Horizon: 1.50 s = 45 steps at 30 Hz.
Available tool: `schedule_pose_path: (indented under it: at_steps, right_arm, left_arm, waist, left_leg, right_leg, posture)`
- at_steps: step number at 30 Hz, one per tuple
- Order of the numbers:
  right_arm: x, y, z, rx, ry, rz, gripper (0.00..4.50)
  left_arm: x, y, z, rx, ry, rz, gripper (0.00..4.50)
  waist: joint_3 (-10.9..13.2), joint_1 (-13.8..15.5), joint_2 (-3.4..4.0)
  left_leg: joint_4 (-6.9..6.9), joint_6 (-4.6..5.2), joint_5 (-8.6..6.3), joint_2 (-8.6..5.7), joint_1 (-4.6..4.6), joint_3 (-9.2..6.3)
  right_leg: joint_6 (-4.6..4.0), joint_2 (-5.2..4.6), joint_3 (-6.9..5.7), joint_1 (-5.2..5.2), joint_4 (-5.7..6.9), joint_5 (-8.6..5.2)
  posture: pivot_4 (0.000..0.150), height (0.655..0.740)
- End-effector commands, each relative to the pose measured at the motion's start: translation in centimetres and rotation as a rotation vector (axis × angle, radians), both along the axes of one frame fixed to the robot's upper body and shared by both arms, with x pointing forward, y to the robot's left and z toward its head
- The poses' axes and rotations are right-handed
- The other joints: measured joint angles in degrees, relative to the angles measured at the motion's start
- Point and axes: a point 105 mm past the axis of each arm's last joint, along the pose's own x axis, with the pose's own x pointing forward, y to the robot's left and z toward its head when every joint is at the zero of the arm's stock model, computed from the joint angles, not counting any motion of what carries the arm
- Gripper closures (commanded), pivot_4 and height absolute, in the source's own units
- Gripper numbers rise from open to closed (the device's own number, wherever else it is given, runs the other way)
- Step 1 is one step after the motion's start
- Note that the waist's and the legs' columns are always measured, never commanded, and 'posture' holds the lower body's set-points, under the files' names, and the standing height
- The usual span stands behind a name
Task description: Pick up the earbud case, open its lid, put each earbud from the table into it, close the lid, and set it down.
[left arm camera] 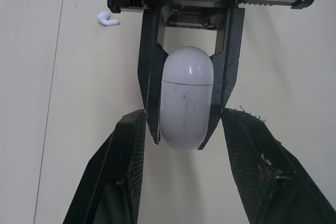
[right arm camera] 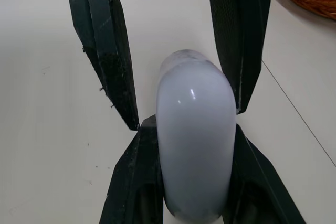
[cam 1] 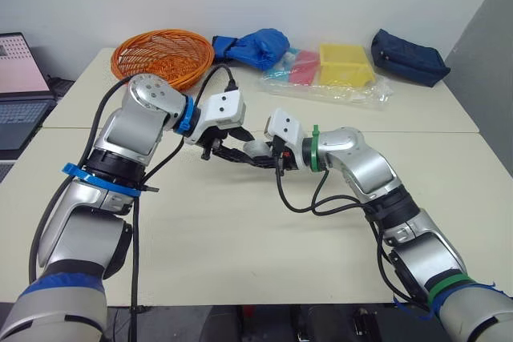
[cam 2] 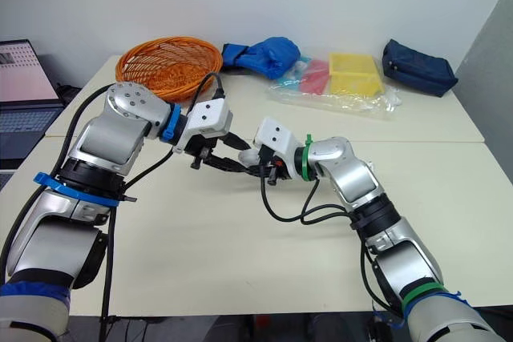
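The white earbud case (left arm camera: 186,98), lid closed, is held well above the cream table (cam 1: 240,238) at its middle. My right gripper (right arm camera: 191,124) is shut on its sides. My left gripper (left arm camera: 184,113) faces it from the other side, open, with one finger (left arm camera: 126,171) on each flank of the case and a gap between finger and case. One white earbud (left arm camera: 106,19) lies on the table close by.
An orange wire basket (cam 1: 163,54) stands at the back left. Along the back edge lie a blue cloth bundle (cam 1: 256,46), a plastic bag of coloured containers (cam 1: 337,70) and a navy pouch (cam 1: 409,55). A laptop (cam 1: 20,86) sits off to the left.
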Motion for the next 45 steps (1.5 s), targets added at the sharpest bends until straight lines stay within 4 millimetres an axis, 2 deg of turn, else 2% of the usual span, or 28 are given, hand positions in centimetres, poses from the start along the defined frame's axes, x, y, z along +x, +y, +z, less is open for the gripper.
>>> schedule_pose_path:
  at_steps: [1,4,15,17,21,44,45]
  right_arm:
    - [-0.6,0.7,2.0,0.026,-0.078,0.04,3.63]
    - [-0.6,0.6,1.9,0.021,-0.081,0.042,3.63]
    - [-0.4,0.4,1.7,0.01,-0.077,0.038,3.63]
    - [-0.4,0.4,1.7,0.01,-0.077,0.039,3.63]
    - [-0.4,0.4,1.7,0.009,-0.077,0.039,3.63]
    - [-0.4,0.2,1.4,0.01,-0.064,0.033,3.63]
    - [-0.4,0.1,1.4,0.009,-0.065,0.034,3.63]
  left_arm:
    - [0.0,-0.2,1.5,-0.009,-0.049,-0.018,2.53]
    - [0.1,-0.4,1.8,-0.019,-0.057,-0.016,3.27]
    - [-0.5,-0.6,1.9,-0.014,-0.053,-0.064,3.28]
    - [-0.4,-0.5,1.9,-0.011,-0.056,-0.058,2.56]
    - [-0.2,-0.5,2.1,-0.018,-0.064,-0.042,1.41]
    - [0.5,-0.6,2.2,-0.013,-0.078,-0.032,1.41]
    - [0.5,-0.6,2.2,-0.014,-0.076,-0.033,1.58]
  waist:
    - [0.0,0.0,0.0]
    - [0.0,0.0,0.0]
    - [0.0,-0.01,0.0]
    - [0.0,-0.01,0.0]
    - [0.0,-0.01,0.0]
    - [0.0,-0.02,0.0]
    - [0.0,-0.02,0.0]
  left_leg:
    - [0.0,0.0,0.0,0.0,0.0,0.0]
    - [0.0,0.0,0.0,0.0,0.0,0.0]
    - [0.0,0.0,0.0,0.0,0.0,0.0]
    - [0.0,0.0,0.0,0.0,0.0,0.0]
    - [0.0,0.0,0.0,0.0,0.0,0.0]
    - [0.02,0.0,0.0,0.0,0.01,0.0]
    - [0.02,0.0,0.0,0.0,0.01,0.0]
  right_leg:
    - [0.0,0.0,0.01,0.0,0.0,0.0]
    - [0.0,0.0,0.0,0.0,0.0,0.0]
    - [0.0,0.0,0.0,0.0,0.01,0.0]
    - [0.0,0.0,0.0,0.0,0.01,0.0]
    - [0.0,0.0,0.0,0.0,0.01,0.0]
    - [-0.02,0.0,0.01,0.0,0.03,0.01]
    - [-0.02,0.0,0.0,0.0,0.03,0.01]
  posture:
    - [0.15,0.74]
    - [0.15,0.74]
    - [0.15,0.74]
    - [0.15,0.74]
    - [0.15,0.74]
    - [0.15,0.74]
    - [0.15,0.74]
